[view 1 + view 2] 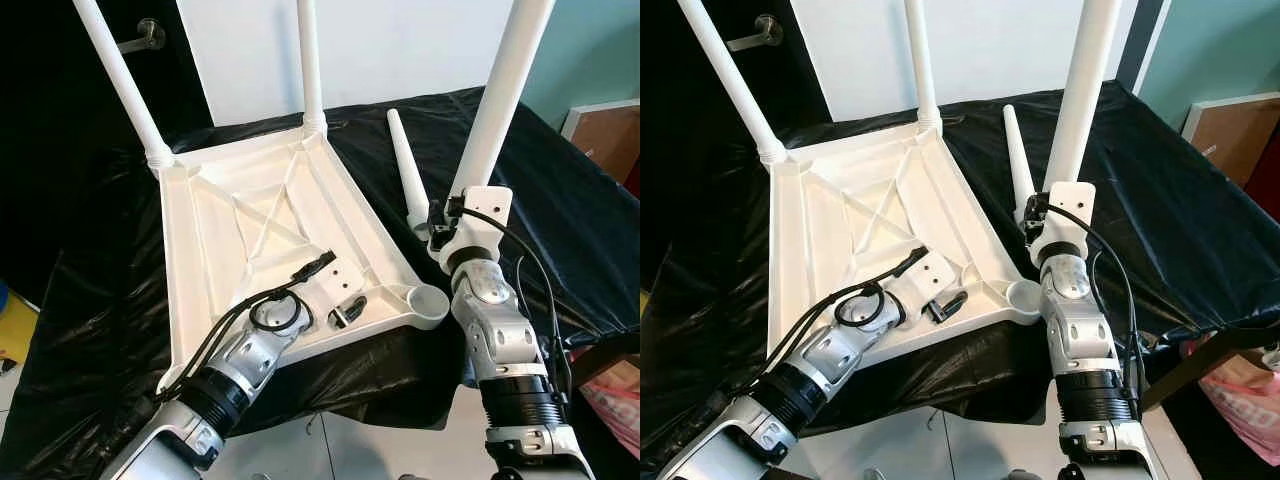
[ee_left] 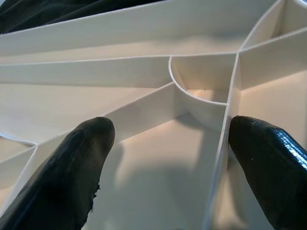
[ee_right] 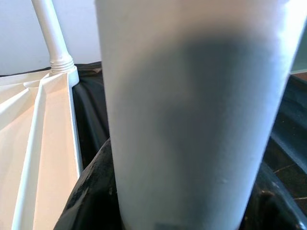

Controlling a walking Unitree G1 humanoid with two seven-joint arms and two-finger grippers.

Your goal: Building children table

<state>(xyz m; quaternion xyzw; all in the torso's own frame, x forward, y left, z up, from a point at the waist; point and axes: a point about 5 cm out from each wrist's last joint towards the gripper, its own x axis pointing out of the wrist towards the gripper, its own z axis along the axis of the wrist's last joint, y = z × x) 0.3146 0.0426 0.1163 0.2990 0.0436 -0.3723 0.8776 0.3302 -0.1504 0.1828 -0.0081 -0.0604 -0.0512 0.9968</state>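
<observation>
A white plastic table top [image 1: 215, 235] lies upside down on a black cloth [image 1: 560, 220]. Two white legs [image 1: 120, 85] [image 1: 310, 65] stand screwed into its far corners. My left gripper [image 1: 345, 308] rests open on the ribbed underside near the empty near-right corner socket [image 1: 430, 303]. In the left wrist view its fingers [image 2: 81, 158] straddle a rib [image 2: 223, 143] just before that socket [image 2: 201, 91]. My right gripper [image 1: 445, 225] is shut on a third leg [image 1: 500, 100], held upright just right of the socket. A fourth leg [image 1: 407, 170] lies loose on the cloth beside it.
The cloth hangs over the table's near edge, with floor below. A dark door with a handle [image 1: 140, 38] and a white wall stand behind. Wooden furniture [image 1: 610, 130] is at the far right, a pink bag [image 1: 620, 400] lower right, a yellow object [image 1: 15, 325] at left.
</observation>
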